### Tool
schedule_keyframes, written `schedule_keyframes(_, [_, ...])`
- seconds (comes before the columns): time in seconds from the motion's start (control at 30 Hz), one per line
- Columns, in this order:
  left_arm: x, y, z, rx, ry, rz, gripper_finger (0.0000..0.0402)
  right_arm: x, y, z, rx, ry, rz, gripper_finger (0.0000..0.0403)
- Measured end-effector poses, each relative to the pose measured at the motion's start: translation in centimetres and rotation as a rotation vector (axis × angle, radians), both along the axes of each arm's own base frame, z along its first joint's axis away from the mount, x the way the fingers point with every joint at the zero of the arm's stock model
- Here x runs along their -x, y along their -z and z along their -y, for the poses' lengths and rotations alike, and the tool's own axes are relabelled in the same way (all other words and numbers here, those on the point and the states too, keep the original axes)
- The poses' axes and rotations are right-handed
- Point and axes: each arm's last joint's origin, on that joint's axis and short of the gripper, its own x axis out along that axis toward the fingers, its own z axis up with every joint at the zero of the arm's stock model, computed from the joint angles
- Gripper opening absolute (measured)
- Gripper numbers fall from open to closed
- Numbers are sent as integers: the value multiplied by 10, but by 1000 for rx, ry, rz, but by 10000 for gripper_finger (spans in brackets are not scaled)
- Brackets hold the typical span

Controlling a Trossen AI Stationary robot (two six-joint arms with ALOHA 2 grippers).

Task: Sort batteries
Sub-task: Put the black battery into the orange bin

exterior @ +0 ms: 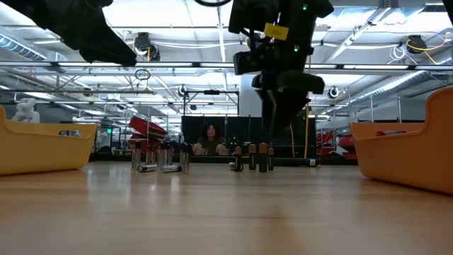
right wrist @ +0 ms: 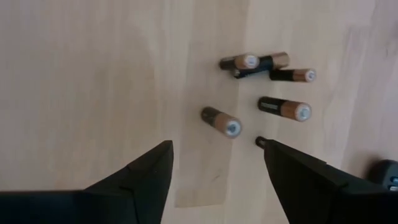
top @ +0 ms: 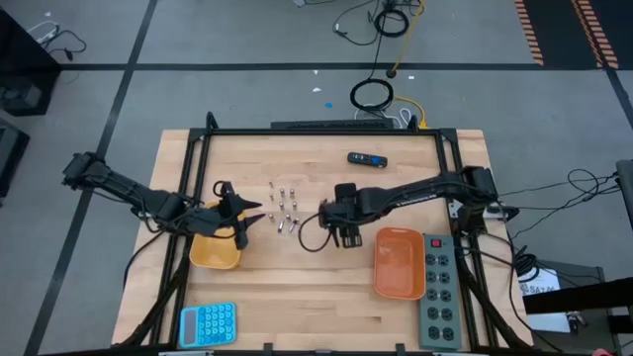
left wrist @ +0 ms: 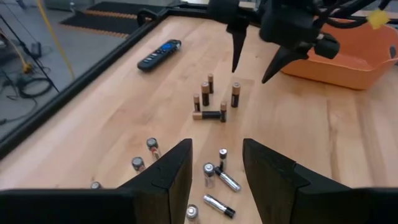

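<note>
The batteries (top: 284, 210) stand and lie clustered at the worktop's (top: 297, 297) centre. The right hand (top: 347, 237) hovers released just right of them; the left hand (top: 249, 220) hangs released at their left.

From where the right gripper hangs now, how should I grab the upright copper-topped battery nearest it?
Take the nearest upright battery around its copper upper part, coming straight down from above. It stands on end and apart from the other dark cells, so the open right gripper can likely straddle it. Keep the fingers across the gap, away from the lying cell.
</note>
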Motion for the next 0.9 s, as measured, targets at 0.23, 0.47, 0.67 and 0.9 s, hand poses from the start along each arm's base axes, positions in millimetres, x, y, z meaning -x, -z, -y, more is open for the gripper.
schedule_keyframes(0.23, [3,2,4,-62,-23,17,153,-2,0,11,-59,36,16,242])
schedule_keyframes(0.47, [9,14,13,-103,-30,37,153,1,1,13,-73,34,-20,242])
schedule_keyframes(0.67, [13,17,19,-101,-24,58,153,9,-1,17,-68,19,-92,242])
schedule_keyframes(0.9, [13,30,19,-82,-26,88,153,0,1,19,-108,-28,-24,242])
